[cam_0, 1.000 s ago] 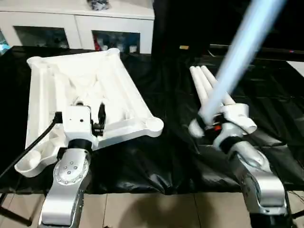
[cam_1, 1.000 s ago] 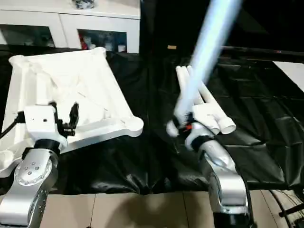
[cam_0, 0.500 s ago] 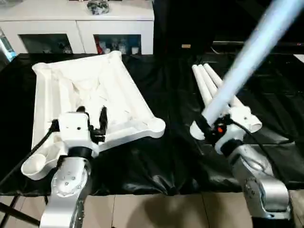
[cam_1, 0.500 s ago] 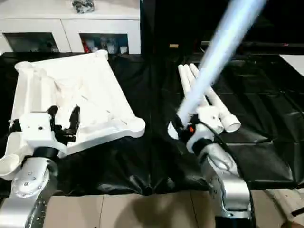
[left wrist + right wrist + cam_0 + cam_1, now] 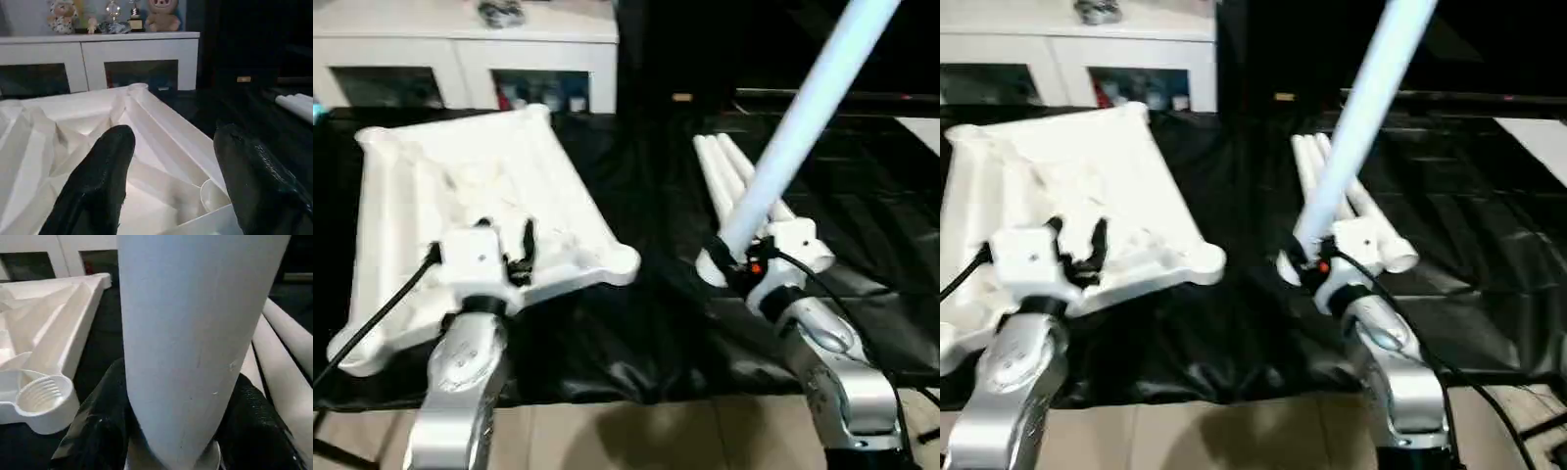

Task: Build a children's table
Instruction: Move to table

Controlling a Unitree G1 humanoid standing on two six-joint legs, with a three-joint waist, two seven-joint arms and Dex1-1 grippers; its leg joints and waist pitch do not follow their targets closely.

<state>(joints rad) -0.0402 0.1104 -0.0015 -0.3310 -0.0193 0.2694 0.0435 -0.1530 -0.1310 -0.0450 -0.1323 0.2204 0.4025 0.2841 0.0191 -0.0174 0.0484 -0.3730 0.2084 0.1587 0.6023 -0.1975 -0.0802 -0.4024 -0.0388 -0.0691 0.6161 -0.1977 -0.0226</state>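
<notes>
Left eye view: the tabletop (image 5: 460, 215) lies underside up on the black-covered desk (image 5: 646, 323), on the robot's left, its near edge resting on the desk. The left claw (image 5: 504, 250) sits at that near edge, between the two near corner sockets, with its fingers apart; whether they bear on the rim cannot be told. The right claw (image 5: 732, 262) is closed on one leg (image 5: 803, 117) close to its lower end, and the leg rises steeply up and away. Three more legs (image 5: 729, 176) lie side by side on the desk behind it.

Right eye view: the nearest corner socket (image 5: 1205, 260) stands between the two claws, apart from the held leg's lower end.

Left wrist view: both fingers (image 5: 98, 181) stand wide over the ribbed underside. The ribs suggest a stiff, light moulding; the rim wall is judged the best place to take hold, since the flat panels offer nothing to pinch.

Right wrist view: the leg's wall sits between the two black fingers (image 5: 93, 431), and a threaded socket (image 5: 41, 396) lies nearby. The tube looks smooth, hollow and light, so it may twist or slip. Held this low, its long free end is likely to sway.
</notes>
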